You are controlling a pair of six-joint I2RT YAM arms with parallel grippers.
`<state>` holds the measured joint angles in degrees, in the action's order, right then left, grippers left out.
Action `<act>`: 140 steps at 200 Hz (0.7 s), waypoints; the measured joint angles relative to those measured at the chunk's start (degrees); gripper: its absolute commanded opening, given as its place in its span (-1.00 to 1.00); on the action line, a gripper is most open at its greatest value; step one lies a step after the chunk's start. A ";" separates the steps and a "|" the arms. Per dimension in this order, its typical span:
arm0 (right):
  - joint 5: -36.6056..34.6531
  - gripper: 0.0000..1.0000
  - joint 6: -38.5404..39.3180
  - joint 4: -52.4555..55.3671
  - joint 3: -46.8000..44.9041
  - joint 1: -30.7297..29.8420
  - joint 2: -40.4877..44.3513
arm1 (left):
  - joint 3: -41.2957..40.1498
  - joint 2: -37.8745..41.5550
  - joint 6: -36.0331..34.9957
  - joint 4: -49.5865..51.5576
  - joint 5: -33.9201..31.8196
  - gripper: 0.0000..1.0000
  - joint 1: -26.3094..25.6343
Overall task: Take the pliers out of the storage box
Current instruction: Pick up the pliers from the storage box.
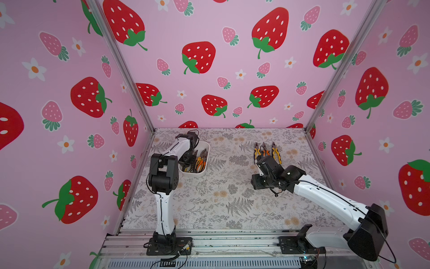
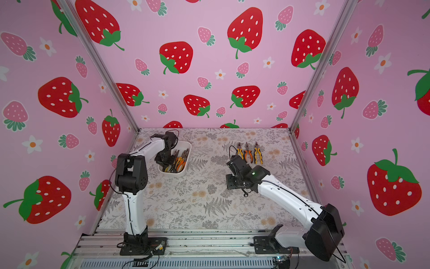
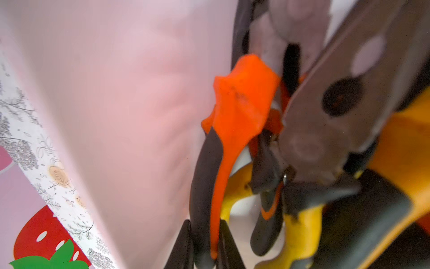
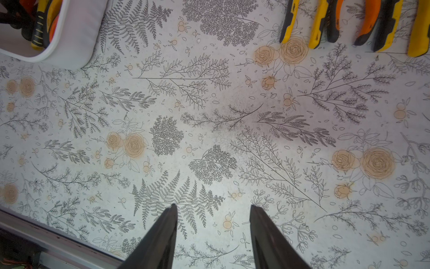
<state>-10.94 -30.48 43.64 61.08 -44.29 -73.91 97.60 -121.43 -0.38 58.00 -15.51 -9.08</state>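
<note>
1. Left tool (image 3: 206,249) is down inside the storage box (image 1: 205,149). Its fingers (image 3: 183,246) are clamped on one orange-and-black handle of the orange-handled pliers (image 3: 242,100).
2. The gripped pliers sit close to the box's inner wall. The left wrist view is too blurred to tell whether they touch it.
3. The storage box is on the tabletop (image 1: 221,202) at the far left, near the back wall. The left arm covers part of it in both top views.
4. A pile of pliers (image 1: 200,163) is in the box, with orange and yellow handles overlapping and dark metal heads on top. The count isn't readable.
5. A row of three pliers (image 2: 248,152) lies flat on the tabletop, far right, well apart from the box.
6. The three lie side by side with heads toward the back wall. Handles are yellow-and-black, orange-and-black, yellow-and-black.
7. Right tool (image 4: 213,206) has its jaws spread with nothing between them, above bare tabletop.
8. In the right wrist view, the row's handle ends and a corner of the box show at one edge.
</note>
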 measured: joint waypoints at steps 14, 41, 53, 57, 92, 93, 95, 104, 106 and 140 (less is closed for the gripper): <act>0.00 0.10 -0.02 0.00 0.00 -0.24 0.00 | -1.64 3.41 0.66 -0.59 -0.42 -1.00 -0.42; -0.02 0.10 -0.22 0.04 0.00 -0.81 0.00 | -2.29 10.29 1.79 -1.64 -0.52 -1.00 -1.51; -0.09 0.10 -0.26 0.04 0.00 -1.09 0.00 | -2.29 12.92 2.25 -2.80 -0.55 -1.00 -2.10; -0.09 0.10 -0.28 0.07 0.00 -1.16 0.00 | -2.29 13.62 2.32 -3.17 -0.59 -1.00 -2.29; -0.28 0.10 -0.46 0.07 0.00 -1.75 0.00 | -2.75 16.90 3.26 -5.33 -1.14 -1.00 -3.76; -0.28 0.10 -0.46 0.07 0.00 -1.77 0.00 | -2.89 16.96 3.28 -5.51 -1.18 -1.00 -3.82; -0.28 0.10 -0.44 0.07 0.00 -1.81 0.00 | -2.99 17.09 3.30 -5.64 -1.22 -1.00 -3.89; -0.31 0.10 -0.46 0.07 0.00 -1.97 0.00 | -3.89 17.77 3.54 -6.43 -1.44 -1.00 -4.17; -0.31 0.10 -0.46 0.07 0.00 -1.99 0.00 | -4.22 17.97 3.58 -6.71 -1.49 -1.00 -4.26; -0.20 0.11 -0.46 0.04 0.02 -2.29 0.00 | -10.99 22.82 5.25 -10.38 -1.25 -1.00 -5.09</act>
<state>-11.14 -30.94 43.68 61.10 -46.59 -73.91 86.61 -98.61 4.86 47.62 -16.75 -14.17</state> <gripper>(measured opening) 0.549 0.165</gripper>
